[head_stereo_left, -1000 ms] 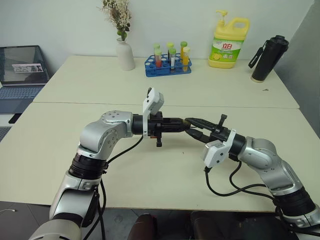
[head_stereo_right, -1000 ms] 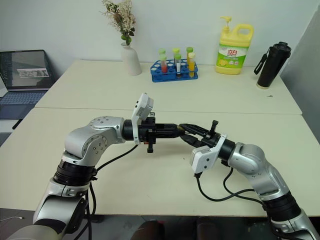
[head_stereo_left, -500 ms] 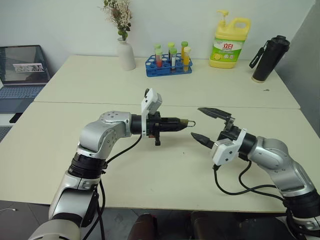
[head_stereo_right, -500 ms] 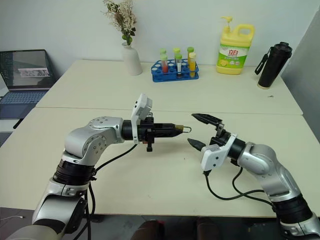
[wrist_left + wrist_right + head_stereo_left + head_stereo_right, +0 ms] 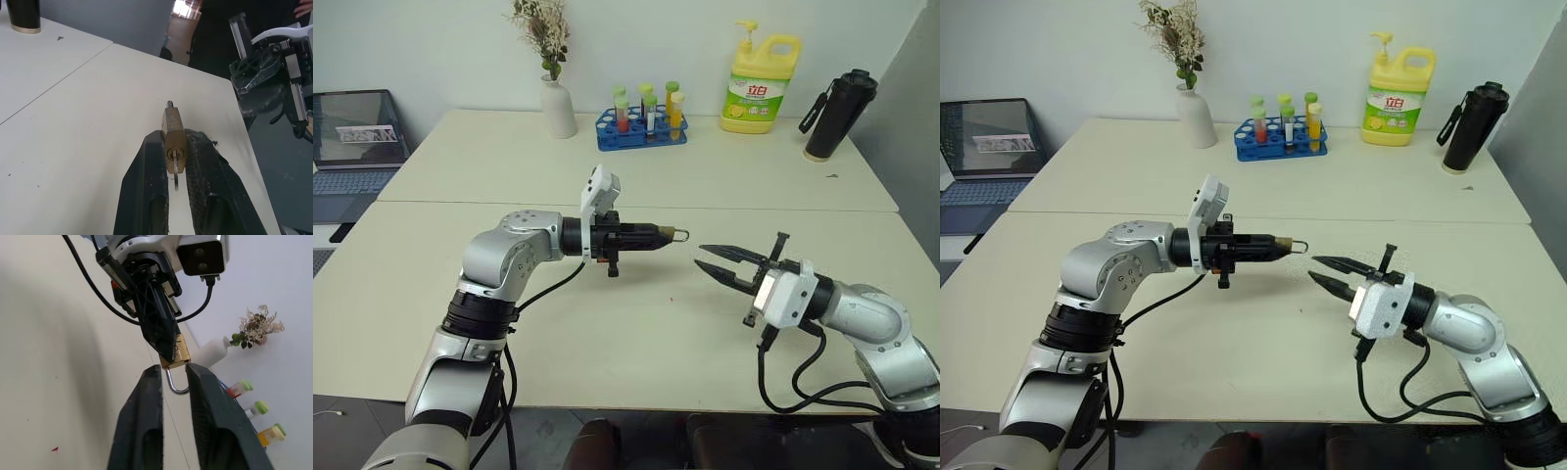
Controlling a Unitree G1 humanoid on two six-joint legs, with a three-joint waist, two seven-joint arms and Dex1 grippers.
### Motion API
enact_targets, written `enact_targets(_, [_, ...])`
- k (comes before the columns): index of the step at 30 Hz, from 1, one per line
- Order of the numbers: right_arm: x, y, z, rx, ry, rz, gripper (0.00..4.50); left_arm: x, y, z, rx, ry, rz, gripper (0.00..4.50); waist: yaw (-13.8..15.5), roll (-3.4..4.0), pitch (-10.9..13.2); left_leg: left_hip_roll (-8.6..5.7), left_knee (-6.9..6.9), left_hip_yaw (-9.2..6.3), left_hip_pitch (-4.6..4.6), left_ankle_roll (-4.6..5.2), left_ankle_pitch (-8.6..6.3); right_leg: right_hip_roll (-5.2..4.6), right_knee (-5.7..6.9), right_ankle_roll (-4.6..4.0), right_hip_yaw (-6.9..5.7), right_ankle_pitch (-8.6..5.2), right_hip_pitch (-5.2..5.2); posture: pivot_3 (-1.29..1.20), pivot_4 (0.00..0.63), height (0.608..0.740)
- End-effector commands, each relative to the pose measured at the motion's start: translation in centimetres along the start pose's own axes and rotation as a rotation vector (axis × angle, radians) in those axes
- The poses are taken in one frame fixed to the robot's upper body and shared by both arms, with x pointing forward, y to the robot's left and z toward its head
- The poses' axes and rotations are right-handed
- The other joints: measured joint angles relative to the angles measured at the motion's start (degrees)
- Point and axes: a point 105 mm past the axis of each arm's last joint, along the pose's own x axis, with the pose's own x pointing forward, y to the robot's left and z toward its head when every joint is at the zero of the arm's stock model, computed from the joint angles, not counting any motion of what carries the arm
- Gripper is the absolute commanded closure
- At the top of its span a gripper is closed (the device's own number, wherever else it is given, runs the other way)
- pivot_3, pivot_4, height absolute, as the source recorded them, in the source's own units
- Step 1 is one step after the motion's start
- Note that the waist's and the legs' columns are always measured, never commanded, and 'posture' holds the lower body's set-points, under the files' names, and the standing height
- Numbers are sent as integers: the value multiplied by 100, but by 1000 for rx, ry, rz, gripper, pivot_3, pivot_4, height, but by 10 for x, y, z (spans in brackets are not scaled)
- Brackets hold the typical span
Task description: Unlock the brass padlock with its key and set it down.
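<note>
The brass padlock sits pinched between the tips of my left gripper, which is shut on it and held level above the near table. Its silvery shackle pokes out toward the right arm. A thin silvery piece that looks like the key sticks out of the keyhole end, between the fingers. My right gripper hangs a short way to the right of the padlock, pointing at it. It is slightly open and closing, holds nothing and touches nothing. In the right wrist view the shackle shows just beyond the fingertips; one leg is hidden.
On the far table stand a white vase, a blue test tube rack, a yellow soap bottle and a black flask. A laptop sits at the far left. A seam joins the two tables.
My right gripper came off the padlock's tip, opened wide, drew back to the right, rolled and began to close. The left gripper kept the padlock in place.
</note>
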Motion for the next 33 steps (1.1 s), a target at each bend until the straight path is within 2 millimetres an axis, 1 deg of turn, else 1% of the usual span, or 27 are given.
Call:
enact_targets(1, [7,-5,11,30,-42,7,4500,-4,-9,14,56,-22,-51,4333,1,0,0,0,0,-1,-1,0,0,0,-1,0,-1,0,0,0,150,740])
enact_targets(9, [16,-7,6,83,-28,11,4500,-4,-17,18,81,-23,-87,4333,5,0,0,0,0,-2,-2,1,0,-1,-2,0,-2,0,0,0,150,740])
enact_targets(15, [14,-13,0,80,-10,-2,4500,-4,-24,20,101,-22,-103,4333,4,0,0,0,0,-2,-2,2,-1,-1,-2,0,-2,0,-1,0,150,740])
enact_targets(20, [11,-17,-3,89,0,-8,4500,-7,-30,16,113,-2,-124,4333,-2,0,0,0,0,-1,-2,2,-1,0,-2,0,-1,0,-1,0,150,740])
enact_targets(30, [11,-13,-4,70,3,60,4500,-10,-34,13,116,13,-142,4333,4,0,0,0,0,-2,-2,5,-2,0,-2,0,-2,0,-1,0,150,740])
enact_targets(33, [12,-4,-3,82,-10,109,4500,-9,-34,14,100,-3,-148,4333,4,0,0,0,0,-2,-2,5,-3,0,-2,0,-2,0,-1,0,150,740])
